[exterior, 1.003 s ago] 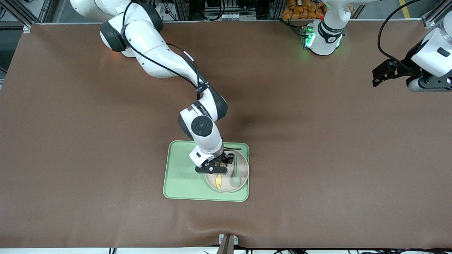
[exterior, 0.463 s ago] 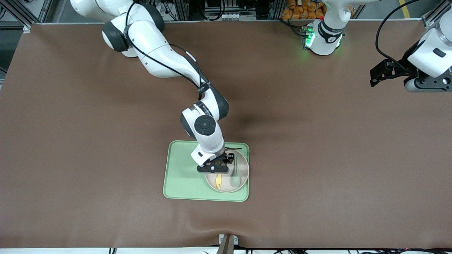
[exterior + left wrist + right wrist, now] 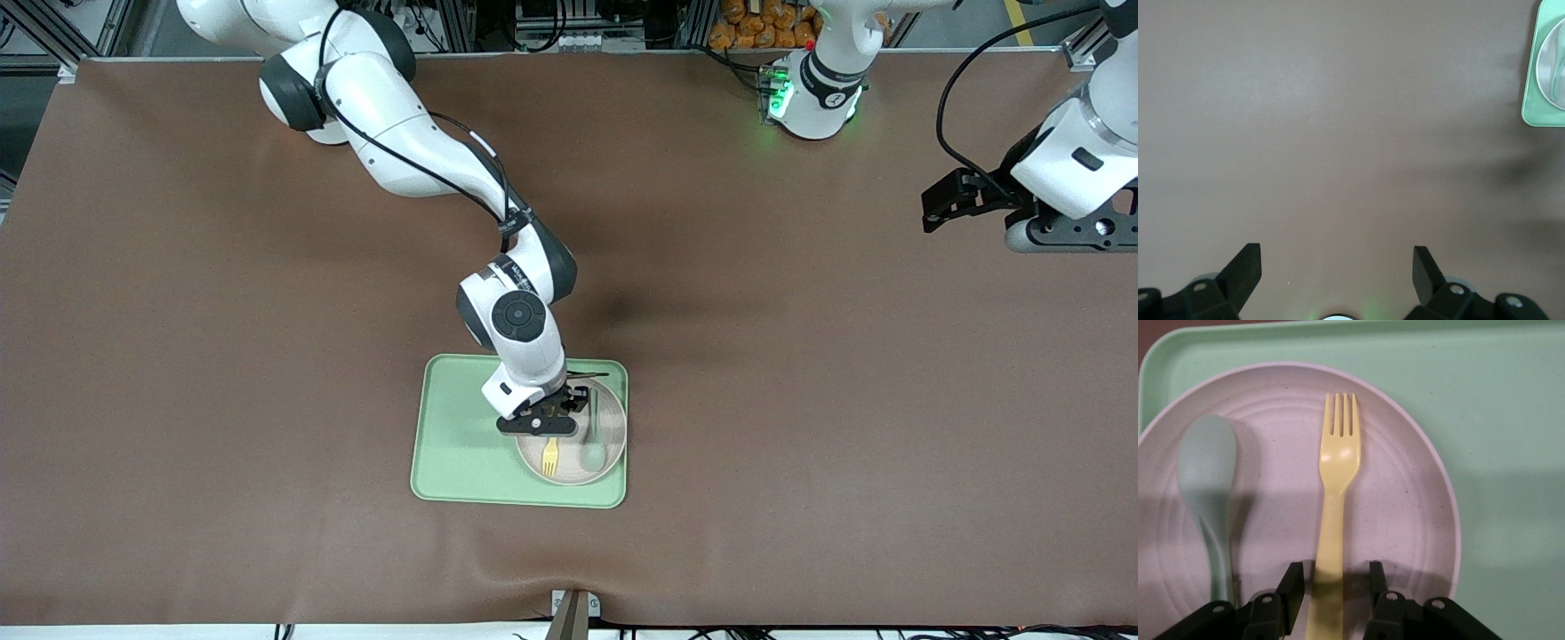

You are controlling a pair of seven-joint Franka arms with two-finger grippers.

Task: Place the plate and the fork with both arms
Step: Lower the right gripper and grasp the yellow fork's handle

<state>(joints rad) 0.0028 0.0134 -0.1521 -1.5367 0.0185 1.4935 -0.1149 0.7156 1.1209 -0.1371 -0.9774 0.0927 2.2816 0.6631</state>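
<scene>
Two claws: one working at the tray, one waiting off to the side
Right claw (image 3: 1331,593): low over the plate's rim, fingers astride the fork's handle with a narrow gap each side; not yet pinching it as far as the right wrist view shows
Reason for that pose: judged to be set lengthwise on the handle end so the tines stay free and the fork can lift straight off the plate
Fork (image 3: 550,457): lying flat in the plate, tines toward the front camera, handle running under the right claw
Plate (image 3: 613,444): sitting on the green tray (image 3: 453,444), at the tray's side toward the left arm's end, midway front to back
Spoon (image 3: 593,453): grey-green, in the same plate just beside the fork, parallel to it, not touching it
Left claw (image 3: 956,200): fingers spread wide, empty, up over bare table (image 3: 800,400) toward the left arm's end, well apart from the tray; this arm waits
Reason for waiting: judged to be held clear so the right arm can take the fork first, the plate being left for it
Change since earlier, right claw: fingers have drawn in around the handle; wrist has barely shifted
Change since earlier, left claw: has drifted slightly inward along the table and stayed high up
Change since earlier, objects: fork, spoon, plate and tray lie as they did
</scene>
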